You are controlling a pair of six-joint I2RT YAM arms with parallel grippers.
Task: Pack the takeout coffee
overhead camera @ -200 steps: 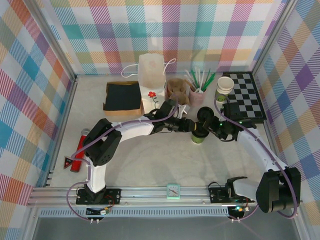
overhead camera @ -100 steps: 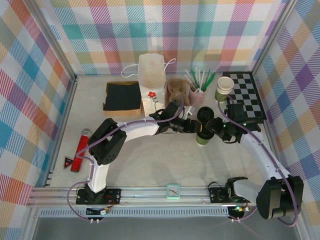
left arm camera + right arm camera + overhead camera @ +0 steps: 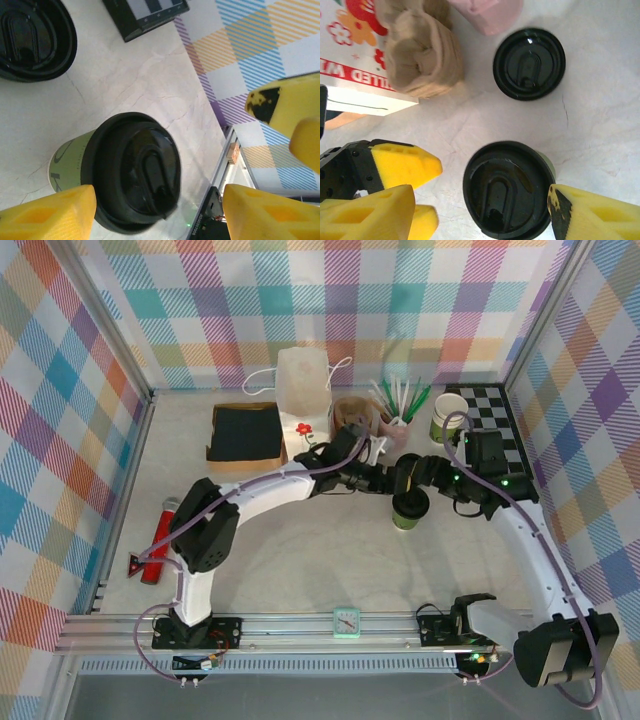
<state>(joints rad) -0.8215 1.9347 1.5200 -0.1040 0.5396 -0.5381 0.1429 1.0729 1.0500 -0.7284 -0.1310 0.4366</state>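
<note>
The takeout coffee, a green-and-cream paper cup with a black lid, stands upright on the table right of centre. Both grippers hover over it, open. In the left wrist view the lid lies between the yellow fingers of my left gripper, with a wide gap on the right side. In the right wrist view, my right gripper straddles the cup too, and neither pad presses it. From above, the left gripper and right gripper meet nose to nose just behind the cup. The white flower-printed bag stands upright at the back.
A loose black lid lies behind the cup. A brown cup carrier, a pink cup of straws and a lidless cup line the back. A checkerboard is at the right, a box with a black tray at the left.
Both grippers have opened wider around the cup and drawn back a little. The cup now stands free on the table, slightly further right.
</note>
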